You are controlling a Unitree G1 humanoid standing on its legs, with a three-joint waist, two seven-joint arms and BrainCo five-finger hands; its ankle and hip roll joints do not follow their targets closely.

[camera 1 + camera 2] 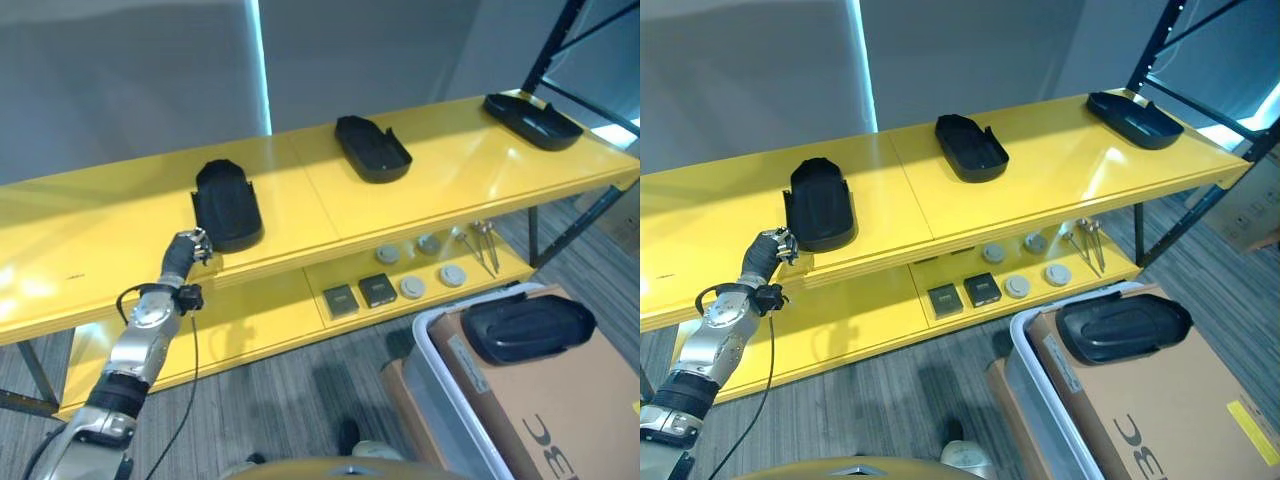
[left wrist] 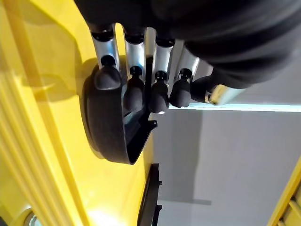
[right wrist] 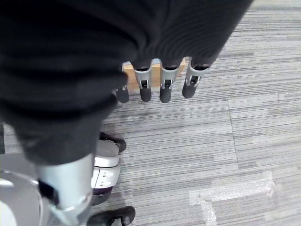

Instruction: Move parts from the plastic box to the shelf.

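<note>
Left hand (image 1: 196, 243) closed, at shelf (image 1: 420, 200) edge | shelf parts: 3 | box (image 1: 450, 400) parts: 1

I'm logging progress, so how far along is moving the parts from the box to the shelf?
Three black parts lie on the yellow shelf: right, middle and left. The left hand is at the left part's near end, fingers closed, gripping nothing. The right hand hangs open over the floor. One part is left on the cardboard in the plastic box.

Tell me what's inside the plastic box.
The plastic box holds a cardboard carton, with one black part lying on top. Whatever lies beneath or inside the carton is covered.
</note>
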